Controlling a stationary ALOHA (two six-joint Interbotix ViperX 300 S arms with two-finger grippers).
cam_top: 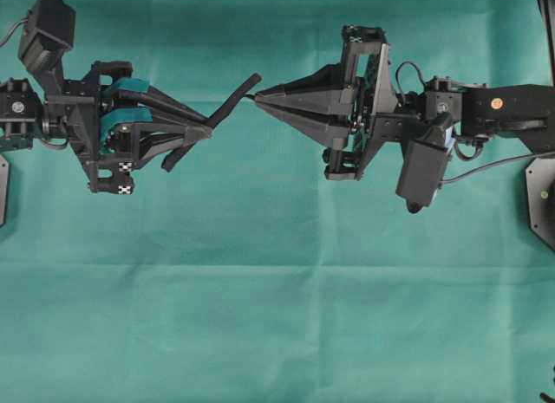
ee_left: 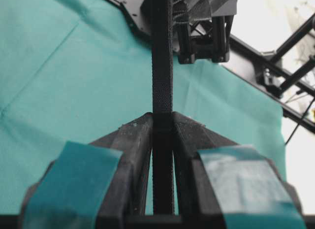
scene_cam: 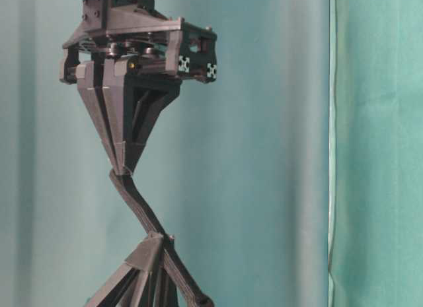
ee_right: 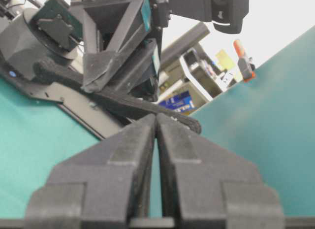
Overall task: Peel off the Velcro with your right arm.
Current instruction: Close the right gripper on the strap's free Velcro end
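Pinching one end of the Velcro (cam_top: 234,98), the right gripper (cam_top: 257,98) has its two black wedge fingers pressed fully together, tips meeting at the strap's upper end, which points toward one o'clock in the overhead view. The left gripper (cam_top: 208,126), with teal pads, is clamped narrowly on the strap's middle, leaving a short tail hanging toward seven o'clock from its tips. The strap is held in the air between the two arms, above the green cloth (cam_top: 277,316), and runs slightly kinked from one set of tips to the other in the table-level view. Judging by this, the grasp is made but the peel has barely begun: whether the right fingers hold one layer or both cannot be told.
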